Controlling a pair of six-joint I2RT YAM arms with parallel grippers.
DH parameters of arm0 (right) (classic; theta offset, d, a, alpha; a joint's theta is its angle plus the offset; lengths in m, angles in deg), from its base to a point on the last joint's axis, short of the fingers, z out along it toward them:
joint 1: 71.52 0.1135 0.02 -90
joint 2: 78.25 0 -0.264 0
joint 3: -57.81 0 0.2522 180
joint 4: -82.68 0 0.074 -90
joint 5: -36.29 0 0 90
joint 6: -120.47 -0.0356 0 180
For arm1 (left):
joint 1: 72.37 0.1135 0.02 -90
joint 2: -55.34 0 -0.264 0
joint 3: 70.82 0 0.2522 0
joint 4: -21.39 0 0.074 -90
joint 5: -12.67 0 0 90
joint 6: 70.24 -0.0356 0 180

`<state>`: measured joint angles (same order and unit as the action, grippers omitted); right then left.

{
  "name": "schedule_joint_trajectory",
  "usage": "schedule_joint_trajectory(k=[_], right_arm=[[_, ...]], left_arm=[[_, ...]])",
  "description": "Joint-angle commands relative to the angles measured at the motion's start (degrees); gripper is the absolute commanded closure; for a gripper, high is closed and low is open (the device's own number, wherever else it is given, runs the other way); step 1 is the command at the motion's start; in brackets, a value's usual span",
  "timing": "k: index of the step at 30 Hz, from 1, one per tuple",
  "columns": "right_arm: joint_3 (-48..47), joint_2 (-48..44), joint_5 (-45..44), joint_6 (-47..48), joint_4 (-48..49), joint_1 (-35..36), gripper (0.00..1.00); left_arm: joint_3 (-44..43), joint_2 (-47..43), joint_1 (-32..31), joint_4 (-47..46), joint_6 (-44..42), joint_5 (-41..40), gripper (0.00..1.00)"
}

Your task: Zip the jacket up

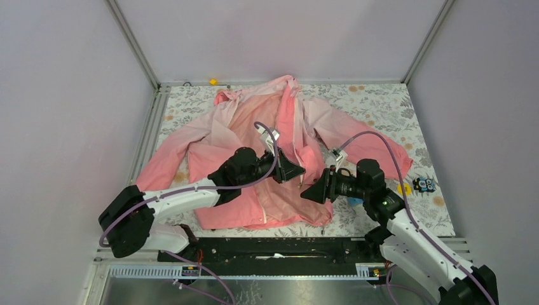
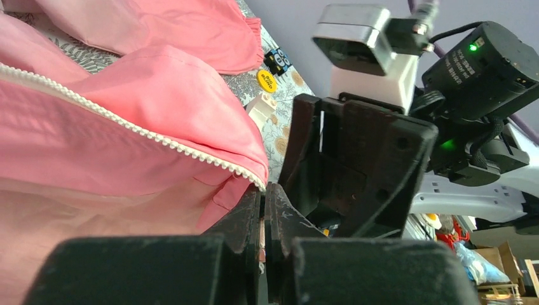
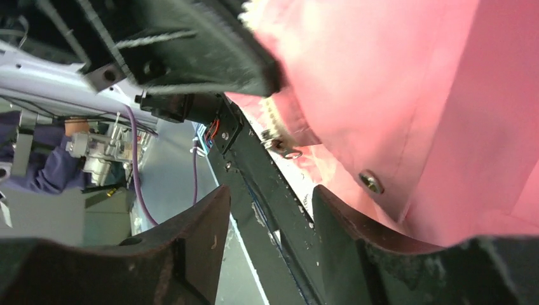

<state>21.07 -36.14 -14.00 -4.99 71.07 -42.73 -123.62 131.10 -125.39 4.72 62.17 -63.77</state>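
Note:
The pink jacket (image 1: 254, 140) lies spread on the floral table, front open, collar at the far side. Its white zipper teeth (image 2: 127, 124) run along the lifted front edge down to my left gripper (image 2: 263, 190). That gripper is shut on the jacket's zipper edge near the hem, and pink fabric shows between its jaws. My right gripper (image 3: 270, 194) stands open just right of the left gripper (image 1: 289, 170), with nothing between its fingers. Close above it hang the jacket's hem corner (image 3: 407, 114), a small metal zipper piece (image 3: 283, 149) and a snap button (image 3: 370, 182).
A yellow disc (image 1: 403, 189) and a small blue-black toy (image 1: 424, 184) lie at the table's right edge beside the right arm. A white block (image 2: 260, 108) sits near them. A black rail (image 1: 273, 244) runs along the near edge. Walls close in on three sides.

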Motion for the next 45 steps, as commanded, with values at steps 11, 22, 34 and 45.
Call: schedule_joint_trajectory(k=[11, 22, 34, 45], right_arm=[[-5.7, -3.1, -4.4, 9.2, -0.9, -0.1, 0.36], [1.1, 3.6, 6.7, -0.3, 23.0, -0.2, 0.38], [6.4, 2.8, 7.9, -7.3, 34.1, -0.2, 0.56], [8.0, 1.5, 5.2, -11.1, 35.7, -0.2, 0.62]], left_arm=[[-3.7, -4.0, 4.8, 3.5, 4.1, 19.0, 1.0], [-2.2, -1.6, 4.9, -3.6, 8.4, 22.1, 1.0], [-1.6, 0.3, 5.5, -6.8, 9.2, 24.9, 1.0], [-1.4, 0.7, 6.0, -6.7, 8.6, 26.0, 1.0]])
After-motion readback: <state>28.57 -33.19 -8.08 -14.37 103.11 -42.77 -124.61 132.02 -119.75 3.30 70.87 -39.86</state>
